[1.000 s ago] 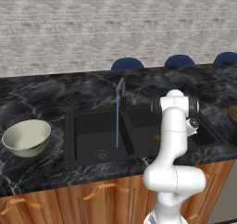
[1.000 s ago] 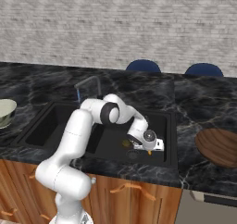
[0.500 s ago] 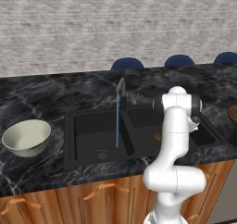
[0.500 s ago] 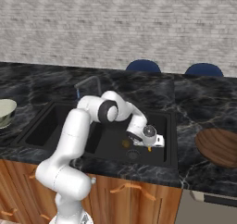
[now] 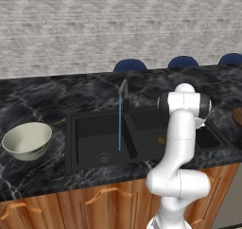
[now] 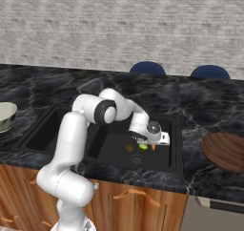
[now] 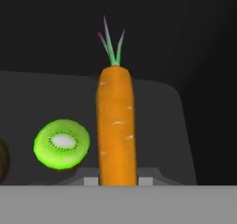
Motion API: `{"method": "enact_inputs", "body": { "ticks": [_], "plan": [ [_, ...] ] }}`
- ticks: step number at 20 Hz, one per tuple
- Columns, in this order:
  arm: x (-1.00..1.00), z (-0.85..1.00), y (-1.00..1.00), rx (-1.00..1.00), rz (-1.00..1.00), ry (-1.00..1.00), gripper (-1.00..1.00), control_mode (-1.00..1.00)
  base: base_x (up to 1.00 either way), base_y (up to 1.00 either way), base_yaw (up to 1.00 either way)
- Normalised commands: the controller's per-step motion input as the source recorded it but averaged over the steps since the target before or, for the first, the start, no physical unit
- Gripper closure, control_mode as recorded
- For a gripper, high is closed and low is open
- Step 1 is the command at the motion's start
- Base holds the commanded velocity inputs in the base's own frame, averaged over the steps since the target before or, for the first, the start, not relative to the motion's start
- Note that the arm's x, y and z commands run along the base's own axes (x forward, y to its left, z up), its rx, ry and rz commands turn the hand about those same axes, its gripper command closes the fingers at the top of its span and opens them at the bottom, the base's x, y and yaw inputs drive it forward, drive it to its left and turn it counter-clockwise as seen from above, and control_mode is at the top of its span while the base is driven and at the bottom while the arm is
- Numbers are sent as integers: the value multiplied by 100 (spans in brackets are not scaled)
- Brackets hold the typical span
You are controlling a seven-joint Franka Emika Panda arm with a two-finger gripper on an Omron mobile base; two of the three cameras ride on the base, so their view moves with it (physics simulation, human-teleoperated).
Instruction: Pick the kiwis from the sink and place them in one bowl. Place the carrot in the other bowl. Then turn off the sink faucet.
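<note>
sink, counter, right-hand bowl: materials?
Sink: matte black, uniform and unveined; probably composite or coated metal. Counter: polished black marble look, with white veining and soft sheen. Brown bowl: looks like wood, given its brown tone with faint grain, satin finish.

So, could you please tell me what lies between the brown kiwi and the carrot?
The bright green kiwi lies between the brown kiwi and the carrot, seen in the hand view.

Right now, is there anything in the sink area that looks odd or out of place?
Only the running water: a thin blue stream falls from the sink faucet into the left basin, where nothing lies. The green kiwi and carrot are in the right basin.
</note>
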Motion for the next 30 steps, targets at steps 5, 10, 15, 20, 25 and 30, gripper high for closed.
{"method": "enact_inputs", "body": {
  "ticks": [5, 10, 15, 20, 25, 30],
  "plan": [
    [-3, 69, 0, 0, 0, 0, 100, -100, 0, 0, 0],
    [-4, 56, 0, 0, 1, 0, 100, -100, 0, 0, 0],
    [-35, 71, 0, 0, 1, -4, 100, -100, 0, 0, 0],
    [-29, 62, 0, 0, 1, -3, 100, -100, 0, 0, 0],
    [-29, 59, 0, 0, 1, 0, 100, -100, 0, 0, 0],
    [-34, 53, 0, 0, 0, 0, 100, -100, 0, 0, 0]
  ]
}}
